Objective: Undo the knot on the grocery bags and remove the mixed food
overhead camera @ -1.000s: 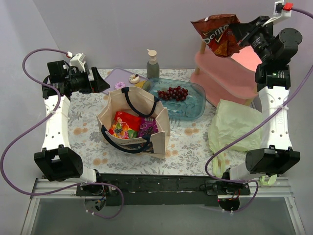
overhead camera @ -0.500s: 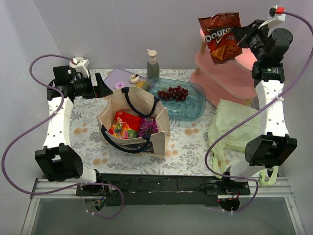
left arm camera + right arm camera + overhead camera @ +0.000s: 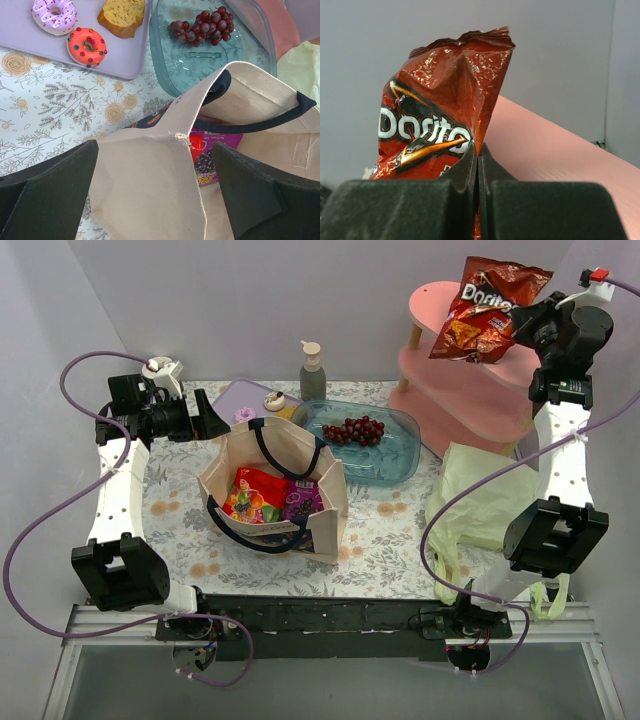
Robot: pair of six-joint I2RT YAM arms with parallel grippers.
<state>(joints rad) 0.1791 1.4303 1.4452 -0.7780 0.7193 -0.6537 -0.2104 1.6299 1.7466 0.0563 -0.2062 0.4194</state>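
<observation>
right gripper (image 3: 478, 165) pinched shut on the Doritos bag (image 3: 440, 125), clamped on a side crease so the bag hangs upright and label-out. It is held high over the top tier of the pink shelf (image 3: 470, 390), probably to be set down there, clear of the bags

left gripper (image 3: 155, 197) jaws wide, nothing in them, hovering above the back-left rim of the canvas tote (image 3: 322, 525). The rim fold shows between the fingers in the wrist view, so it looks lined up to take the wall or reach inside

tote stands open mid-table, one navy handle flopped inward, the front one outside, red snack packet (image 3: 252, 495) and purple packet (image 3: 300, 502) not taken out yet

grapes (image 3: 355, 429) lie in the clear blue tray (image 3: 400, 468) just behind the tote, pump bottle (image 3: 312, 370) behind that

pale-green plastic bag (image 3: 480, 495) slumped flat beside the right arm, looks emptied; its handle loops trail toward the near table edge, cannot tell if the knot is undone
</observation>
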